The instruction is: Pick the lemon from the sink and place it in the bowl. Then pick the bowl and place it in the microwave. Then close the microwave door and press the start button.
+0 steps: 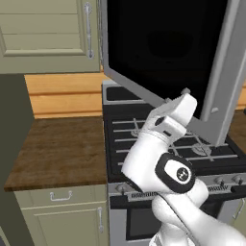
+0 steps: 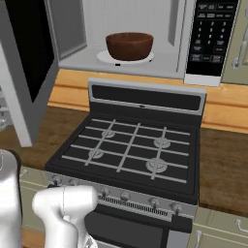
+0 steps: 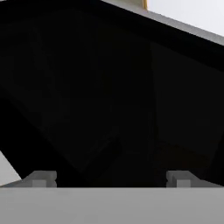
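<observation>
From the left base view, the arm reaches up over the black stove (image 1: 173, 144) with its hand pressed close to the outer face of the microwave door (image 1: 163, 48), which hangs swung out, its black glass turned toward the camera; the step in hand looks to be closing that door, and the next move would call for a steady sideways push on the glass or frame until it latches, followed by a reach to the control panel. In the right base view, the bowl (image 2: 129, 45) already sits on the pale plate inside the microwave (image 2: 145, 63), reddish-brown, round and deep (whether the lemon lies within it cannot be told from this angle), and the dark control panel (image 2: 210, 34) stands just to the right of the cavity. In the hand view, the gripper (image 3: 111, 179) faces the dark glass at very close range, its fingers (image 3: 41, 178) spread wide and holding nothing.
</observation>
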